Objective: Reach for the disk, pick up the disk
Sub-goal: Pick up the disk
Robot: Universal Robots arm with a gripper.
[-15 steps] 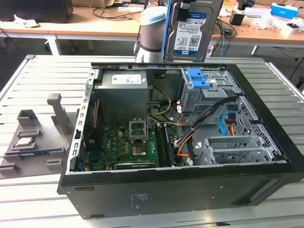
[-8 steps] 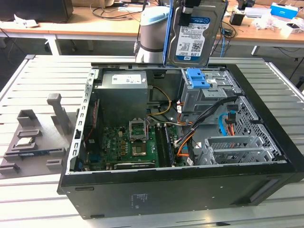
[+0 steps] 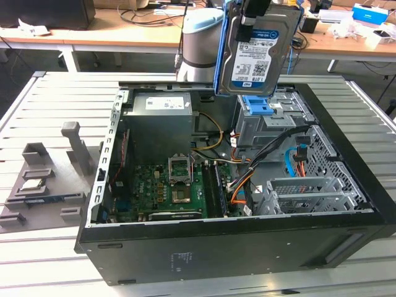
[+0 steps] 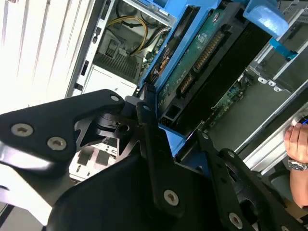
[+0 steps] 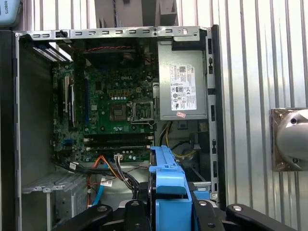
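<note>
Slatted metal worktop point(image 3: 55, 99) carries an open black computer case point(image 3: 247, 247), lying on its side near the middle. Inside it: grey power supply point(image 3: 162, 120) toward the far edge, green motherboard point(image 3: 167, 189) toward the near edge, drive cage point(image 3: 263, 124) with a blue latch at the far corner on the exterior view's right. A grey fixture block point(image 3: 43, 179) sits on the worktop beside the case, toward the exterior view's left edge.

The disk point(image 3: 253, 52) hangs upright, clear above the drive cage and touching nothing below. Gripper point(image 4: 175, 144) is clenched on it: in the second wrist view the fingers point(image 4: 149, 130) clamp the disk across its thickness.

Judgement: stiff, fairly heavy for its size, smooth metal faces likely slippery, shock-sensitive. The rails look like the safest hold, keeping clear of the exposed circuit board and connector.
</note>
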